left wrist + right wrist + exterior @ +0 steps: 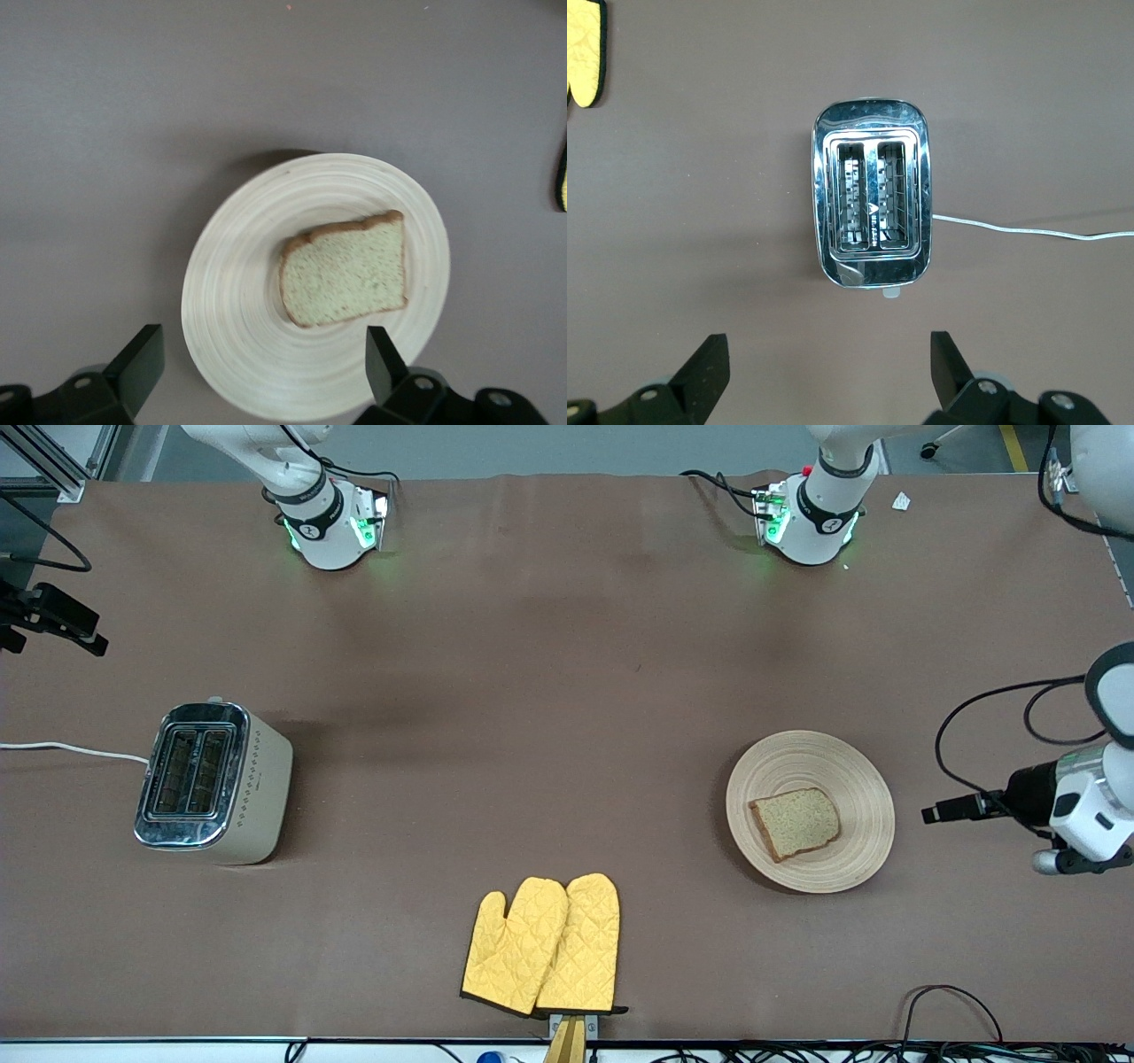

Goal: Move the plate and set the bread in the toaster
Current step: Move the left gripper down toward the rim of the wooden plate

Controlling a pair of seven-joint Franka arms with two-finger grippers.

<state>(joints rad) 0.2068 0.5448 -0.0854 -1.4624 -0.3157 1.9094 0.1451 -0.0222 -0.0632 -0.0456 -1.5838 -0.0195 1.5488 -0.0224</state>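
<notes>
The tan wooden plate (850, 779) lies toward the left arm's end of the table with the bread slice (796, 823) flat on it. In the left wrist view my left gripper (263, 336) hangs open and empty high over the plate (239, 319), and the bread (345, 270) lies just past its fingertips. The cream and chrome toaster (213, 782) stands toward the right arm's end with both slots empty. In the right wrist view my right gripper (826, 341) hangs open and empty high over the table beside the toaster (871, 205).
A pair of yellow oven mitts (542, 946) lies near the table's front edge, between toaster and plate. The toaster's white cord (71, 749) runs off the right arm's end. A white and black arm part with cables (1063, 806) hangs at the left arm's end.
</notes>
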